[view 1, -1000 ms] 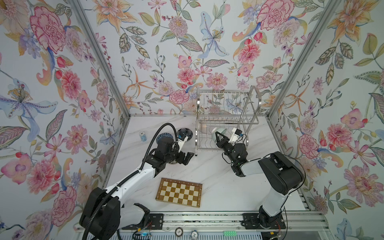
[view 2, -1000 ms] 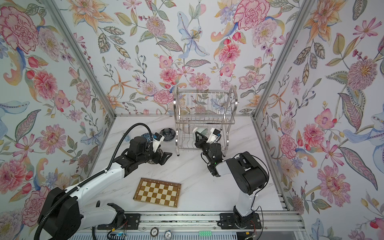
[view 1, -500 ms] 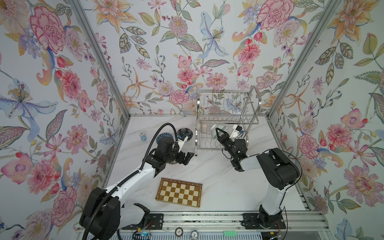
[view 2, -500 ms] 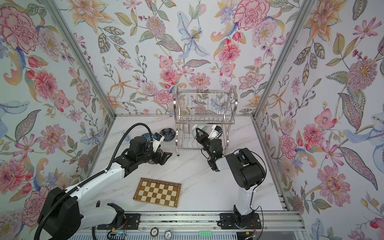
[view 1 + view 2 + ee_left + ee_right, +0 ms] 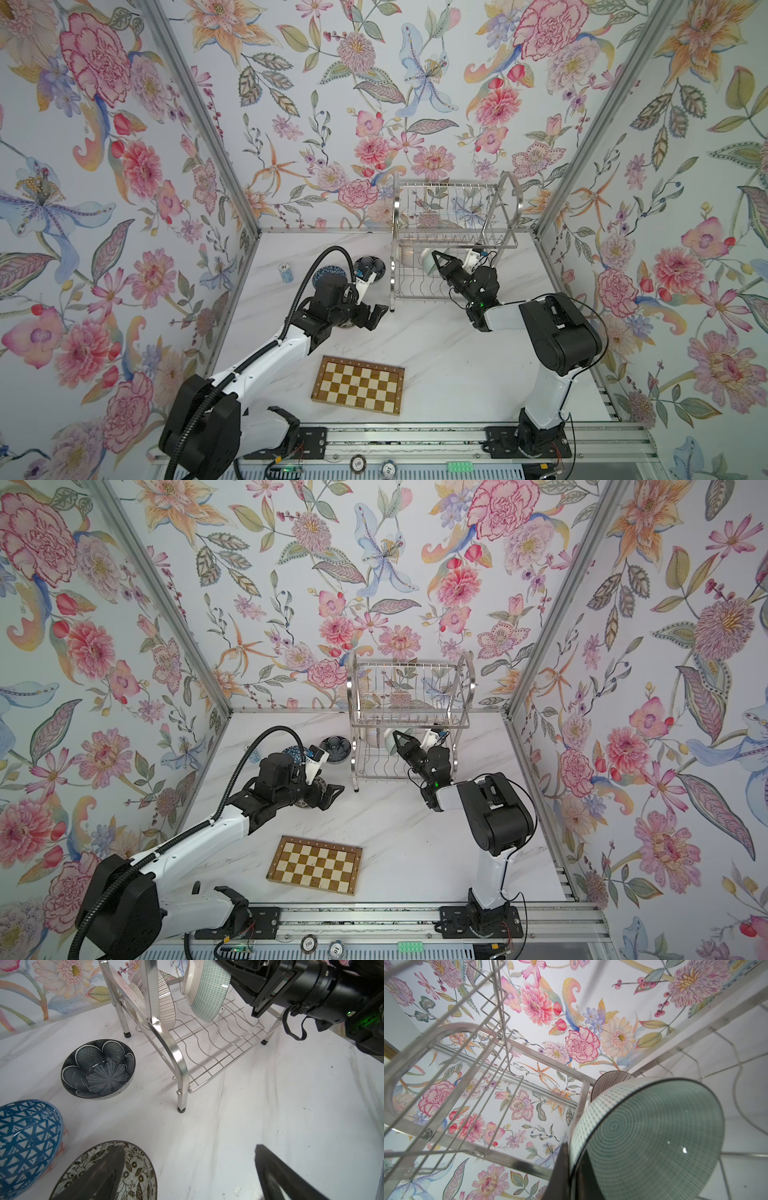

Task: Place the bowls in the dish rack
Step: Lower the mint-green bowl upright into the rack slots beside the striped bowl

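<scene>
Fingers of the right gripper pinch the green bowl on edge, so it can slot into the dish rack; the left gripper hovers, fingers spread.

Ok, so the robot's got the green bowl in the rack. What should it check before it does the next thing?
1. Right fingers shut on the pale green bowl: ok.
2. That bowl is on edge inside the lower tier of the dish rack: ok.
3. Its bottom edge rests in the wavy wires, so it is safe to let go: cannot tell.
4. There is a gap to the pink lined bowl beside it: ok.
5. Left fingers are open and hold nothing: ok.
6. All bowls loaded: not ok. The floral bowl, navy petal bowl and blue lattice bowl sit on the table.
</scene>
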### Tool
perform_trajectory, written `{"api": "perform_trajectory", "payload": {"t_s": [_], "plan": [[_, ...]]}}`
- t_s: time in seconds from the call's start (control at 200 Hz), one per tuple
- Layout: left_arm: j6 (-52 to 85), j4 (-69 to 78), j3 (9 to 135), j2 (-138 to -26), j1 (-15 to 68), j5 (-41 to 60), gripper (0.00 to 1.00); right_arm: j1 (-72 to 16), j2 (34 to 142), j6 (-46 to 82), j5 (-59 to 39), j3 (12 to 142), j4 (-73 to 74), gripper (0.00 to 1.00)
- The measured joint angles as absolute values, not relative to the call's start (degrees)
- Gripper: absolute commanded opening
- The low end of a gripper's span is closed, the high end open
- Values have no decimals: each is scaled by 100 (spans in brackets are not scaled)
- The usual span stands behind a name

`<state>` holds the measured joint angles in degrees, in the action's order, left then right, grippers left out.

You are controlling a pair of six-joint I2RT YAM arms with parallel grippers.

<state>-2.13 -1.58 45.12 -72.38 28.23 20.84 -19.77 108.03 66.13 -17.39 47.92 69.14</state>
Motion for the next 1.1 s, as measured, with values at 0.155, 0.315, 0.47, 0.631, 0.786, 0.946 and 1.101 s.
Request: {"api": "perform_trajectory", "payload": {"t_s": [0.155, 0.315, 0.47, 0.631, 0.786, 0.946, 1.101], "plan": [[-213, -161, 4512, -7240, 2823, 2084, 99, -1769, 10960, 6700, -2292, 5120, 6724, 2], [-213, -161, 4512, -7253, 2823, 2102, 99, -1636, 11163, 6751, -2777, 5424, 6519, 1], [-213, -161, 4512, -7308, 2823, 2123, 99, -1568, 11310, 6779, -3159, 5588, 6484, 1], [-213, -163, 4512, -7373, 2823, 2198, 99, -1474, 11537, 6825, -3573, 5843, 6523, 1], [-213, -161, 4512, -7406, 2823, 2231, 99, -1356, 11727, 6866, -3927, 5977, 6613, 1], [-213, -163, 4512, -7465, 2823, 2231, 99, -1253, 11963, 6866, -4254, 6217, 6630, 1], [-213, -165, 4512, -7476, 2823, 2233, 99, -1177, 12022, 6866, -4552, 6359, 6626, 1]]}}
